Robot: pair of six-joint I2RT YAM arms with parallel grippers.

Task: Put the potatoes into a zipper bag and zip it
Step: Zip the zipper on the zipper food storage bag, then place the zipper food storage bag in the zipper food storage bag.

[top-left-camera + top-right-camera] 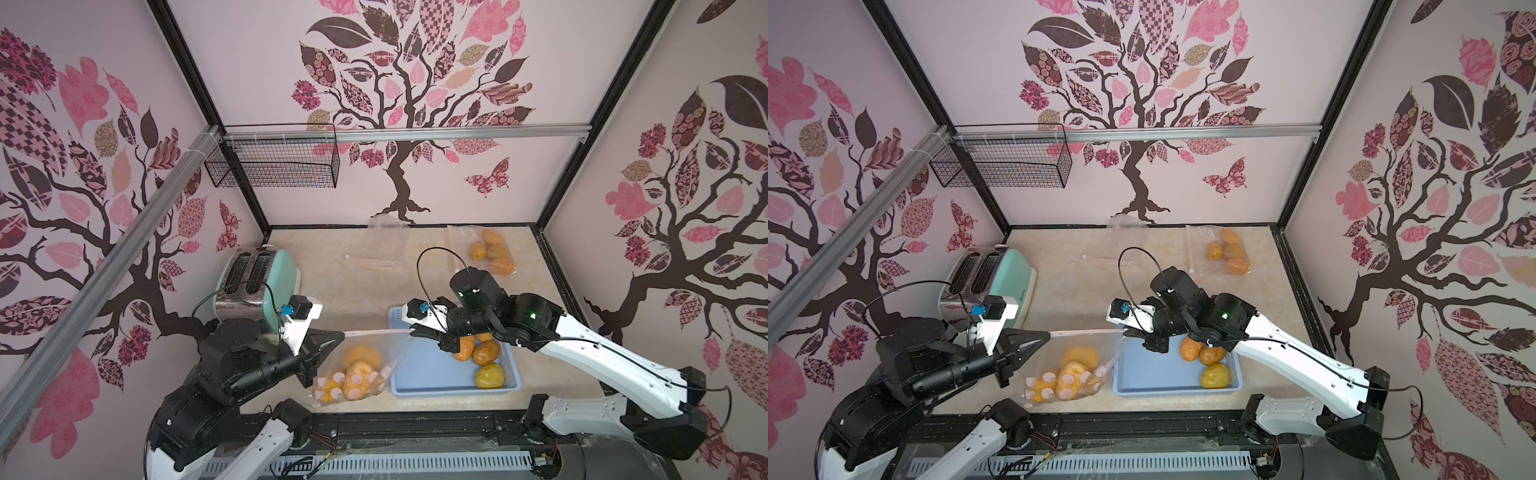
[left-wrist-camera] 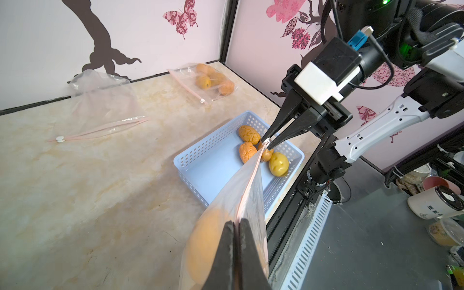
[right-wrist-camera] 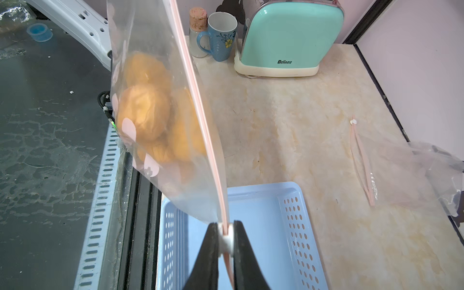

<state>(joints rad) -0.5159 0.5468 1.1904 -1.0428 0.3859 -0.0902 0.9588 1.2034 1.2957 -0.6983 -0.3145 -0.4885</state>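
A clear zipper bag (image 1: 386,353) (image 1: 1100,353) hangs stretched between my two grippers, with several orange-brown potatoes (image 1: 360,356) (image 3: 143,110) inside it. My left gripper (image 1: 343,333) (image 2: 236,222) is shut on the left end of the bag's pink zipper strip (image 1: 374,332) (image 2: 251,180). My right gripper (image 1: 411,330) (image 3: 226,226) is shut on the white zipper slider (image 3: 227,241) at the strip's right end, above the blue basket (image 1: 432,374) (image 2: 208,163). Several more potatoes (image 1: 486,352) lie in the basket, one of them yellow-green (image 1: 1215,376) (image 2: 278,164).
A mint toaster (image 1: 257,282) stands at the left, with a blue mug (image 3: 221,37) beside it. A second bag holding potatoes (image 1: 492,251) lies at the back right, and an empty clear bag (image 1: 382,245) at the back middle. A wire basket (image 1: 274,162) hangs on the wall.
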